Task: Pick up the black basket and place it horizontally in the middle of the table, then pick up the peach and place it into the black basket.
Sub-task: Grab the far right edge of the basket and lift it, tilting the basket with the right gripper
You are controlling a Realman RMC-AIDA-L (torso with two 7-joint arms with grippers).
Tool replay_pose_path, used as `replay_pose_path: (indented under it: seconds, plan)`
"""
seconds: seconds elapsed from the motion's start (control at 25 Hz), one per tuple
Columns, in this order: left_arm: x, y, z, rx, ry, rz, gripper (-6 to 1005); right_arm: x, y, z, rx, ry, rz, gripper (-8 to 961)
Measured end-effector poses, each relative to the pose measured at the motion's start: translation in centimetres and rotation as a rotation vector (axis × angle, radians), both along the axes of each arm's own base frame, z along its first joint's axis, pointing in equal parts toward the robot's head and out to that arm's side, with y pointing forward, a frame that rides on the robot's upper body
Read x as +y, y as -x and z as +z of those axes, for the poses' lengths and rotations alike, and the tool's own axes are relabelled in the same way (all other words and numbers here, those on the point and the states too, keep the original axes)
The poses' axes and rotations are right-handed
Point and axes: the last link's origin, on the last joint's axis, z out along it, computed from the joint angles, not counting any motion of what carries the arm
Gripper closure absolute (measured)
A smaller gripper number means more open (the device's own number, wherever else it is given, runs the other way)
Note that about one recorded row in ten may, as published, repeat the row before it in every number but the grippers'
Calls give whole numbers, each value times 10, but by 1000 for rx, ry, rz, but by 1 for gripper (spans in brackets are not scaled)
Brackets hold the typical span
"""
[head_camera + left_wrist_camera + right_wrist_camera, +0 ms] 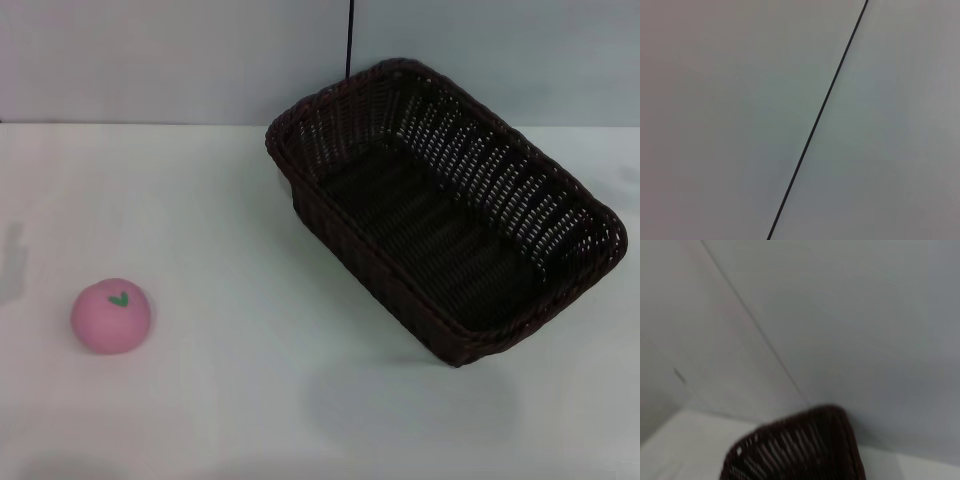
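1. Basket (445, 215): right of frame, skewed on the table (250, 400); likely light and stiff. Grip its braided rim.
2. Peach (110, 316): lower left; small, round, may roll.
3. Grippers: neither is visible, so you cannot tell their fingers' state.

Right wrist view: dark brown-black woven wicker basket with openwork sides (795, 450) blurred, only one rounded corner in frame, the rest cut off at the picture's edge. Left wrist view: thin dark line (817, 120) across a plain grey surface, both ends cut off; cannot tell what it is.
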Motion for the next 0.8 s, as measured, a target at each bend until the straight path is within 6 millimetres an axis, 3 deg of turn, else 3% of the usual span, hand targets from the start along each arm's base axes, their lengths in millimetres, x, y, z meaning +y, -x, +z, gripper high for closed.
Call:
replay_pose_path:
  seconds: [0.16, 0.44, 0.8]
  plan:
    - [0, -1, -1, -2, 4, -2, 510, 19, 14, -13, -109, 86, -31, 187]
    - [-4, 1, -2, -4, 7, 7, 513, 34, 28, -38, -275, 228, -75, 158]
    - [-3, 2, -4, -7, 15, 19, 518, 42, 20, -64, -335, 299, -119, 148]
